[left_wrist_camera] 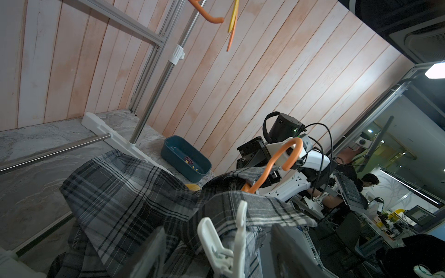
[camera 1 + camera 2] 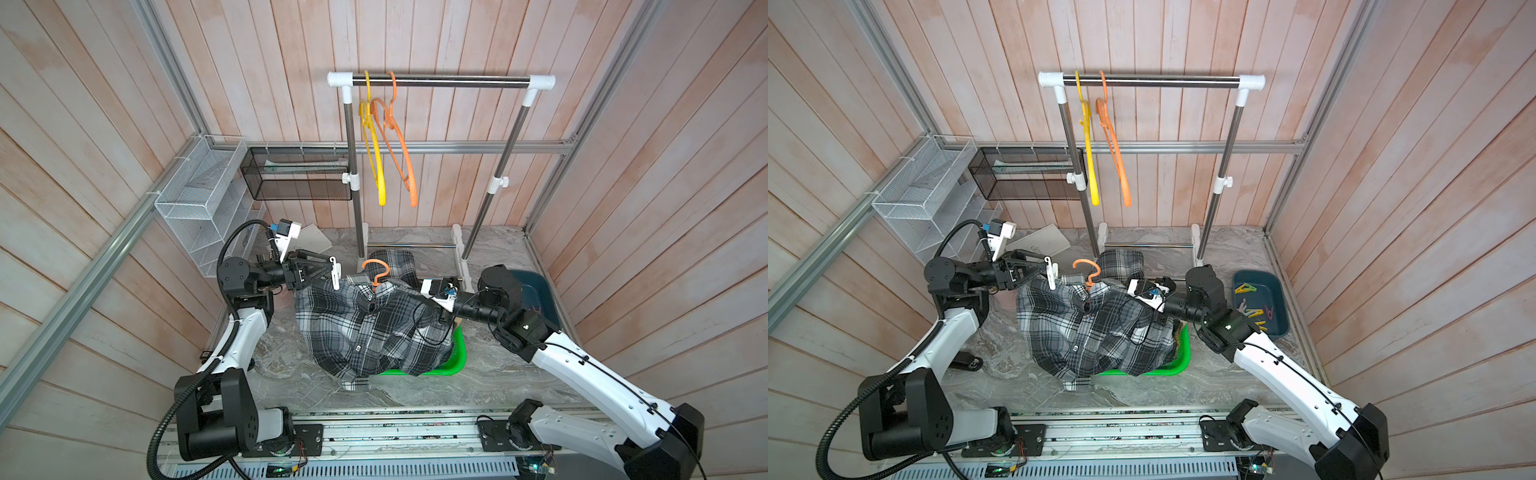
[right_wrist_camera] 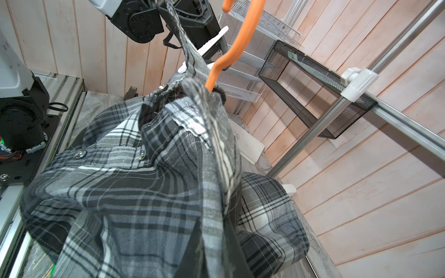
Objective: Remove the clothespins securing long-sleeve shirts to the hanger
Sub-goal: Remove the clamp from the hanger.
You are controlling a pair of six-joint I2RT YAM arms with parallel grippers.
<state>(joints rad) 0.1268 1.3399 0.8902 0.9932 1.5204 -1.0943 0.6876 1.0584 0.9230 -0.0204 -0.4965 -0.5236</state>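
A grey-black-white plaid shirt [image 2: 365,332] is seen hung on an orange hanger [image 2: 376,270], of which only the hook is shown above the collar. The body is bunched and crumpled below. A white clothespin [image 2: 336,275] is clipped upright onto one shoulder edge of this shirt. Part of the same plaid shirt [image 2: 395,264] is laid crumpled just behind. Pastel clothespins [image 2: 1245,287] are scattered loose in a dark blue tub [image 2: 1277,286], well apart from the shirt.
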